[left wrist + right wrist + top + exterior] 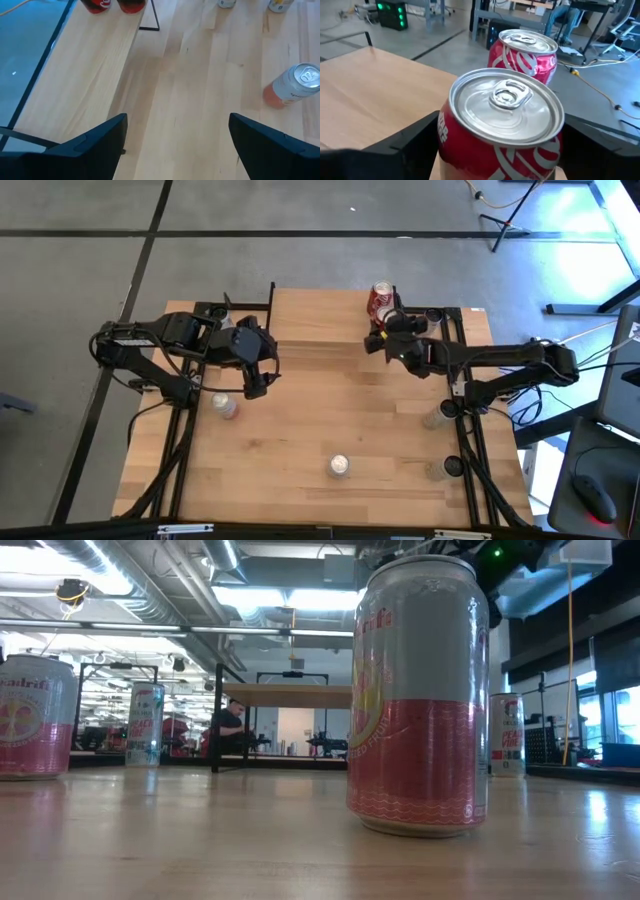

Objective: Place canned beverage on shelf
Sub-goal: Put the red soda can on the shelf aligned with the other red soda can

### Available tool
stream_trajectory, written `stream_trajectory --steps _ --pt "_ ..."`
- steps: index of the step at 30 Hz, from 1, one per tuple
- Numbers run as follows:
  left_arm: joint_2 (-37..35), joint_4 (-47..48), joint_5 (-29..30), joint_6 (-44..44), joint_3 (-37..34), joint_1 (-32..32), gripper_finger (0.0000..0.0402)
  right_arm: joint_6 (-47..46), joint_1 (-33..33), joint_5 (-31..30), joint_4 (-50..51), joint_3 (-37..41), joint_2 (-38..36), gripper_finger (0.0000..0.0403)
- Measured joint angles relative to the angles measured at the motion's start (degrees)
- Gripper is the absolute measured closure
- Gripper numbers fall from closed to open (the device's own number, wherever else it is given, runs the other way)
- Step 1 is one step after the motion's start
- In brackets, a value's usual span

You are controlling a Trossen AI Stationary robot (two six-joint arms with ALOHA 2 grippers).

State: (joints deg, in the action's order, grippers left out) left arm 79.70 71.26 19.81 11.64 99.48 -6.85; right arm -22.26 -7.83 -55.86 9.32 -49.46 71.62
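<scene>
The shelf (pixel 320 320), a low riser with a light wooden top, stands at the table's far middle. Two red cans stand at its right end: the farther one (pixel 381 296) (pixel 525 50) and a nearer one (pixel 502 125). In the high view my right gripper (pixel 385 330) mostly covers the nearer can. The gripper (pixel 502 150) is open, with a finger close on either side of that can's upper wall. My left gripper (pixel 256 385) (pixel 175 145) hangs open and empty above the table, left of the shelf's near edge. My right gripper's fingers (pixel 405 145) stand close along both sides of the nearer red can's wall (pixel 445 135), coming nearly level from the table's right. I cannot tell whether they touch it. The can stands with its top up.
Several pink-and-silver cans stand on the big wooden table: one left of centre (pixel 226 406) (pixel 295 85), one near the front edge (pixel 340 467) (pixel 420 700), two by the right arm's base (pixel 437 416) (pixel 440 468). The shelf's left part (pixel 85 60) is bare.
</scene>
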Motion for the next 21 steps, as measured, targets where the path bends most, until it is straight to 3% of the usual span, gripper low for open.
stream_trajectory --steps 7,13,21 --pt "0.0 0.1 0.0 0.0 0.0 0.0 0.0066 2.9 -0.9 1.6 0.9 -4.3 -0.2 0.0074" --pt "0.0 0.1 0.0 -0.1 0.0 0.0 0.0066 2.8 -0.9 3.0 7.6 -9.9 -0.2 0.0075" --pt "0.0 0.1 -0.1 -0.2 0.0 0.0 0.0066 -10.7 -1.8 1.8 12.9 -9.9 2.2 0.0077"
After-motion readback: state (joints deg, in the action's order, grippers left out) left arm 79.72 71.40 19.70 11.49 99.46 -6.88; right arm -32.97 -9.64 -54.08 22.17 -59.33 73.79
